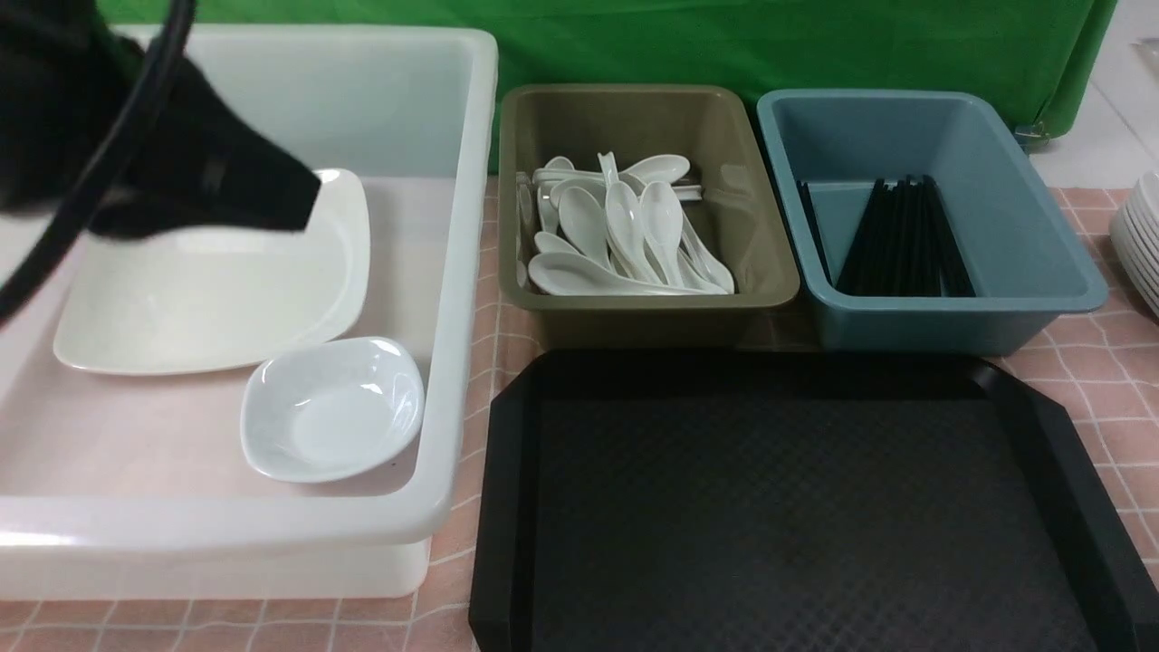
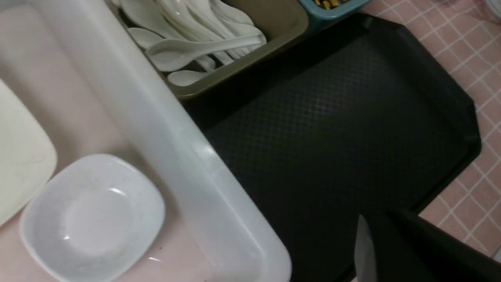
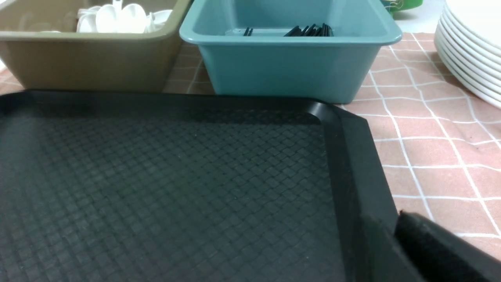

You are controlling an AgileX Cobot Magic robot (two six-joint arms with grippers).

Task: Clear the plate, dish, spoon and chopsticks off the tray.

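Observation:
The black tray (image 1: pixel 779 507) lies bare in the front middle. The large white plate (image 1: pixel 208 299) and the small dish (image 1: pixel 330 407) rest side by side inside the white tub (image 1: pixel 453 272) on the left. My left gripper (image 1: pixel 303 199) hangs shut and empty above the plate's far edge. White spoons (image 1: pixel 625 226) are piled in the olive bin (image 1: pixel 770 244), and black chopsticks (image 1: pixel 905 240) lie in the blue bin (image 1: pixel 1023 226). My right gripper (image 3: pixel 395 223) shows only in its wrist view, low beside the tray's right rim (image 3: pixel 352 156), with nothing seen in it. How its jaws stand is unclear.
A stack of round white plates (image 1: pixel 1143 235) stands at the far right edge. A pink checked cloth (image 1: pixel 1114 380) covers the table. A green backdrop (image 1: pixel 724 45) rises behind the bins. The tub's tall wall stands right next to the tray's left side.

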